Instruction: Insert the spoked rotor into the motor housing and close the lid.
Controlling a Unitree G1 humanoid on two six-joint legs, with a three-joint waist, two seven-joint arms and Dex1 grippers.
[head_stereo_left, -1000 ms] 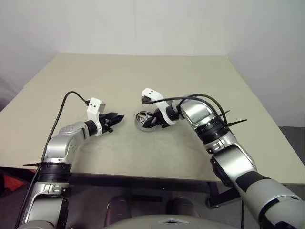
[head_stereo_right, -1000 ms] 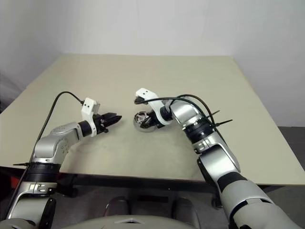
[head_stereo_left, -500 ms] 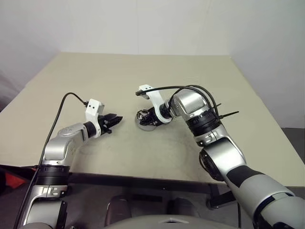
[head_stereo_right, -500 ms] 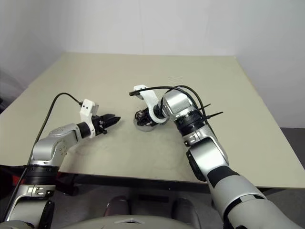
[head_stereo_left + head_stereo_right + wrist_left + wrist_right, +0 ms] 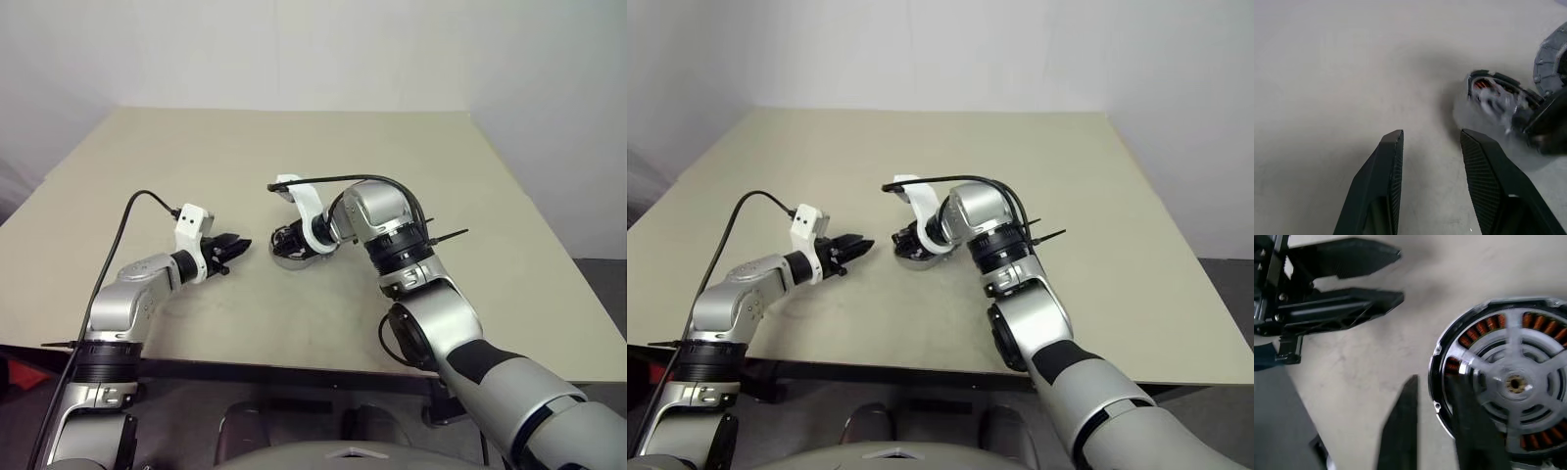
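spoked rotor (image 5: 1513, 382) in motor housing (image 5: 1447, 367) | housing on table (image 5: 294, 166), mid | left gripper (image 5: 238, 246) to its left

Lab test bench; bare beige table (image 5: 323, 147), blank white walls (image 5: 294, 49)

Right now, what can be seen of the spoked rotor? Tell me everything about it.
The spoked rotor is a flat wheel with a thin black outer rim, shiny silver spokes and a silver hub with a small brass-coloured centre. It lies level inside the motor housing, whose copper-brown windings show between the spokes. The assembly rests on the beige table, near its middle. The right gripper hangs over the rim with its fingers apart, one finger crossing the rim's edge; actual contact cannot be judged. No lid covers it.
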